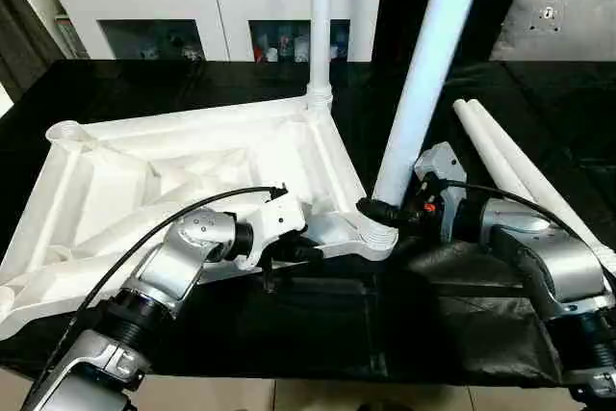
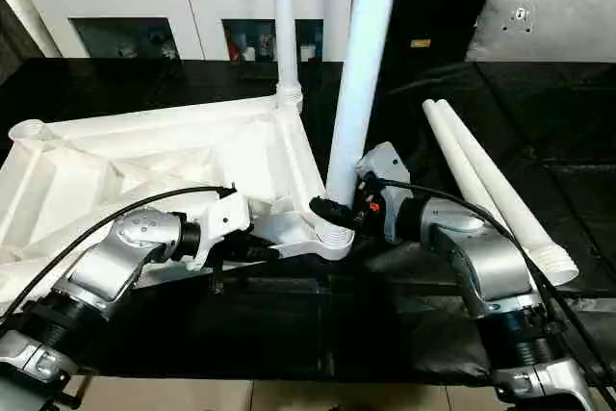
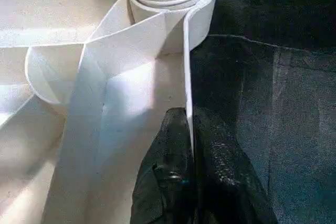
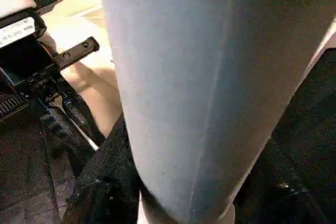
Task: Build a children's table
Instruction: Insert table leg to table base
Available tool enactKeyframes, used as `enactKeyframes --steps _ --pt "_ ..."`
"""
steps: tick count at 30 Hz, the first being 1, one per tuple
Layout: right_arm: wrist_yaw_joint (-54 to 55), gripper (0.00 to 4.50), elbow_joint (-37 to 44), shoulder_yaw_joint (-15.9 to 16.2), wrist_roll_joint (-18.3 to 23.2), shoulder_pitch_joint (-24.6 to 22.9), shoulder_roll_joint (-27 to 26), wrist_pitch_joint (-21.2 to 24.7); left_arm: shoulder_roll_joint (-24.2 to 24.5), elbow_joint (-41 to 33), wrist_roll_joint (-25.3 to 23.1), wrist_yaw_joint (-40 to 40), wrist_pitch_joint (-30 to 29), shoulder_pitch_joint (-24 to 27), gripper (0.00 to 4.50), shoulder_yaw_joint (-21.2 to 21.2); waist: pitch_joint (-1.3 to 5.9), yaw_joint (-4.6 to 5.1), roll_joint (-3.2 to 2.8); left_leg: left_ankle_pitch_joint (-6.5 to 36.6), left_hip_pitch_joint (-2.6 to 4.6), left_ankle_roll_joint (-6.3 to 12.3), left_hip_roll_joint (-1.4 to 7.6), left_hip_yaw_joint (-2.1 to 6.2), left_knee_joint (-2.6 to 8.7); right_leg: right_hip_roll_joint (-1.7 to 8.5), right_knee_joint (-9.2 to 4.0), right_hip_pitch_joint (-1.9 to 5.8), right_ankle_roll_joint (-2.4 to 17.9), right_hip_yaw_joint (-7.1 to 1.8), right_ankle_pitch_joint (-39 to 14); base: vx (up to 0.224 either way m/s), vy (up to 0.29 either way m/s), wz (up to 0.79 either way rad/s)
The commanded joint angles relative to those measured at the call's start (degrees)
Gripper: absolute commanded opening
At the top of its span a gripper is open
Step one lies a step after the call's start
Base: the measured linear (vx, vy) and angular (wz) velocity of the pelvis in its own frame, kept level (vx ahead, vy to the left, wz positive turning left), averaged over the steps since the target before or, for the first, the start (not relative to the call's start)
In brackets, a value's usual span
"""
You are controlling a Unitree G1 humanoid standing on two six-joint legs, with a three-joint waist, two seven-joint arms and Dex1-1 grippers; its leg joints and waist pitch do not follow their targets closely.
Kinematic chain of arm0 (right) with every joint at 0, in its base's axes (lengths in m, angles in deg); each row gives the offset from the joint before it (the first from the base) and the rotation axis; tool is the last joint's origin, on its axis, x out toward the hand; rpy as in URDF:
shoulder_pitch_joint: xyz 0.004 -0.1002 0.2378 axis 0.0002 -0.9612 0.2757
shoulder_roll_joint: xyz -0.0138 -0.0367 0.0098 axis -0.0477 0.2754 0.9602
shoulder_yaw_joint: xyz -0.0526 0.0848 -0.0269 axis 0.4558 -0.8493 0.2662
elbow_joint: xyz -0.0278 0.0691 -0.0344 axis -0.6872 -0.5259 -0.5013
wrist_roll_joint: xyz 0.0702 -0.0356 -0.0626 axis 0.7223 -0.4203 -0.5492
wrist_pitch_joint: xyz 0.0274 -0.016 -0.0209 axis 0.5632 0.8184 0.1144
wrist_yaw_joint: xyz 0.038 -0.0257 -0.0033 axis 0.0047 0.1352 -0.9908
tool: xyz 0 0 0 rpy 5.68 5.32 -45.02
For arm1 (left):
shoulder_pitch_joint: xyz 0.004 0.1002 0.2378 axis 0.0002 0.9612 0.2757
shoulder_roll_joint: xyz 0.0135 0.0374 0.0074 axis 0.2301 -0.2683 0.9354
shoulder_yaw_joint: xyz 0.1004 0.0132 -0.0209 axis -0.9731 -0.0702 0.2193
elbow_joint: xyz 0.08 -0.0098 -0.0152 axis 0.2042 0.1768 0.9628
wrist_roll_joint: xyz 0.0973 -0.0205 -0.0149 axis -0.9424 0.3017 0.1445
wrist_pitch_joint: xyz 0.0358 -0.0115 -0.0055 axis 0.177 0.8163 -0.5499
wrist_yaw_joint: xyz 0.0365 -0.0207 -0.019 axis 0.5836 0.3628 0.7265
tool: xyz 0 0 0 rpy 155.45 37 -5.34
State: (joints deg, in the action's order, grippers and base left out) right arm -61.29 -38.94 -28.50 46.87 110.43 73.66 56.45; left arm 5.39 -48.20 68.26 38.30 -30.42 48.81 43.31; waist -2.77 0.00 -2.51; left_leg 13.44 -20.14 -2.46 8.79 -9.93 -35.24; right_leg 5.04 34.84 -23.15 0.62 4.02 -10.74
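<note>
The white table top [image 1: 115, 190] lies upside down on a black surface, ribs facing up. One leg [image 1: 320, 26] stands upright in the far corner socket. A second leg [image 1: 428, 74] leans slightly in the near right corner socket [image 1: 371, 233]. My right gripper [image 1: 387, 209] is shut around this leg's base, and the leg [image 4: 199, 87] looms close in the right wrist view. My left gripper [image 1: 310, 253] is shut on the table top's thin edge wall [image 3: 187, 77] just beside that socket, one finger [image 3: 170, 145] on each side of the wall.
Two loose legs [image 1: 510, 166] lie side by side on the black surface to the right. A white cabinet [image 1: 221, 2] with glass doors stands behind. A grey cushion [image 1: 563, 16] sits at the back right. The pale floor [image 1: 289, 397] shows at the near edge.
</note>
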Motion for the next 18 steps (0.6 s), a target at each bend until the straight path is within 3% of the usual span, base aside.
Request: enactKeyframes --steps 1,9,16,18 --pt "0.0 1.88 -3.5 1.9 -0.9 -0.6 -0.6 1.4 1.0 0.3 -0.4 3.4 -0.1 0.5 0.0 -2.4 3.39 -0.52 0.7 4.5 -0.74 5.67 3.92 1.41 4.21 3.92 -3.79 3.79 16.5 -3.03 -7.7 0.0 0.0 0.0" --pt "-0.6 1.88 -7.8 1.1 -0.6 -0.2 -1.8 0.7 0.8 0.8 -0.3 4.3 0.3 -0.3 0.0 -2.8 3.45 -0.4 0.66 4.6 -0.6 5.28 3.94 1.38 4.19 3.82 -3.7 3.79 16.8 -3.01 -7.4 0.0 0.0 0.0" --pt "-1.0 1.88 -9.3 -2.4 2.5 -2.9 -2.9 0.7 0.7 1.7 -0.1 3.5 0.5 -0.5 0.0 -2.2 3.56 -0.91 0.49 4.9 -0.45 5.2 4.02 1.37 4.24 3.87 -3.66 3.84 17.2 -3.03 -6.2 0.0 0.0 0.0" --pt "-0.4 1.88 -10.0 -4.7 3.9 -4.8 -3.7 -0.3 0.2 2.0 0.3 3.0 0.4 -0.6 0.0 -1.7 3.49 -1.0 0.06 5.1 -0.45 5.13 4.03 1.41 4.27 3.89 -3.66 3.77 17.3 -3.0 -6.0 0.0 0.0 0.0"
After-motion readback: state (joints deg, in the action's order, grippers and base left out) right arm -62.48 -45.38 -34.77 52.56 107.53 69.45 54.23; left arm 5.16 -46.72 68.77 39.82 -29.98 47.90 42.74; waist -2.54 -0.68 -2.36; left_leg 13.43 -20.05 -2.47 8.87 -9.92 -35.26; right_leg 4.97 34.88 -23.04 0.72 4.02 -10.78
